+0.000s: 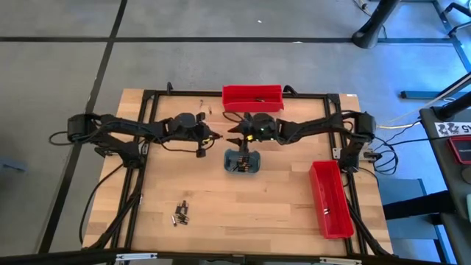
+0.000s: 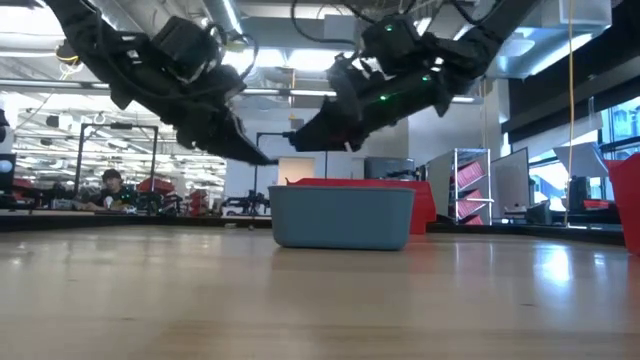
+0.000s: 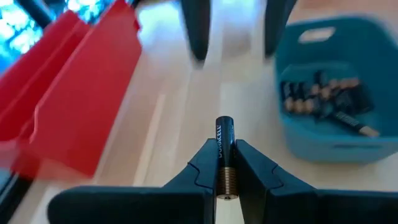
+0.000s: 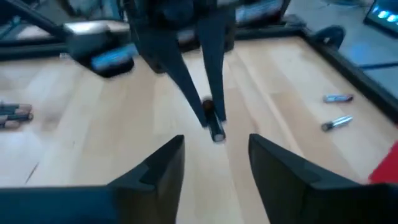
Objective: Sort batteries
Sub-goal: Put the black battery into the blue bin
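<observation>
Left end effector (image 3: 222, 177): fingers closed on one black-and-copper battery (image 3: 223, 149), held clear above the bench (image 1: 243, 202) near its middle, a little toward the far edge; the black end sticks out past the fingertips.
Right end effector (image 4: 211, 163): fingers spread wide, nothing between them, facing the left one tip to tip, just beside it and above the blue tray (image 1: 243, 163).
Blue tray: sits near the middle of the bench and holds a heap of batteries (image 3: 323, 99).
Loose batteries (image 1: 181, 213): a small cluster lies on the wood toward the near left corner; a few more lie near the far edge.
Far red bin (image 1: 252, 97): stands along the far edge, at its middle; a single battery can be seen inside.
Right red bin (image 1: 330, 199): lies lengthwise by the right edge, toward the near corner.
Background: a person sits at a desk in the room beyond the bench, in the low view.
</observation>
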{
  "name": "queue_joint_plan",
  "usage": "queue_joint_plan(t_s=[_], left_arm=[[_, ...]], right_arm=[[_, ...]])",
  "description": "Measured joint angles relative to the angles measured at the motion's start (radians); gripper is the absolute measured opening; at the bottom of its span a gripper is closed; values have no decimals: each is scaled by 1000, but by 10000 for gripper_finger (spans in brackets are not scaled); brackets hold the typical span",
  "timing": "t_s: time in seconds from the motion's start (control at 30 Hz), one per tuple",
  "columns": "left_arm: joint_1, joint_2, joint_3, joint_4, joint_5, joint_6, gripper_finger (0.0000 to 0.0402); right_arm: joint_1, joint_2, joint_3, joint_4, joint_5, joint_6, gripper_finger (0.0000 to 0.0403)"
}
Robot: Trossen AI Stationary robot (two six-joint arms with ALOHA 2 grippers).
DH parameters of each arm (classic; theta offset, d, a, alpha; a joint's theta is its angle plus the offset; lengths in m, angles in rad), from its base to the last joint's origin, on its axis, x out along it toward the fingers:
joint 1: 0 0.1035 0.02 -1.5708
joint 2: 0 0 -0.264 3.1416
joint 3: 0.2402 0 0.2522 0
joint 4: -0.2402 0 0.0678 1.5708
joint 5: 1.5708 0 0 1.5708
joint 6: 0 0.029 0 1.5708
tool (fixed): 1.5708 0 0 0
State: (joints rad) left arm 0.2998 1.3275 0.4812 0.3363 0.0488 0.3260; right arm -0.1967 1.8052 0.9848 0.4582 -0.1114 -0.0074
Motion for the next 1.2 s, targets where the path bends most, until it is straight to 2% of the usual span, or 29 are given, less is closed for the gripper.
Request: queue_joint_plan(t_s=[0.13,0.27,0.6,0.77,1.0,1.2], left_arm=[[-30,-2,1,6,-1,-4,26],[-53,-1,2,10,-1,-9,27],[-63,-1,1,11,-1,-12,32],[-63,-1,1,12,-2,-12,27],[-63,-1,2,16,-2,-31,34],[-63,-1,2,22,-1,-35,33]], right_arm=[[0,50,68,-24,11,-24,213],[1,87,114,-59,0,-65,214],[1,96,125,-78,-109,-91,146],[9,96,125,-94,-62,-106,118],[9,96,125,-97,-88,-110,76],[22,96,125,-94,-73,-131,67]])
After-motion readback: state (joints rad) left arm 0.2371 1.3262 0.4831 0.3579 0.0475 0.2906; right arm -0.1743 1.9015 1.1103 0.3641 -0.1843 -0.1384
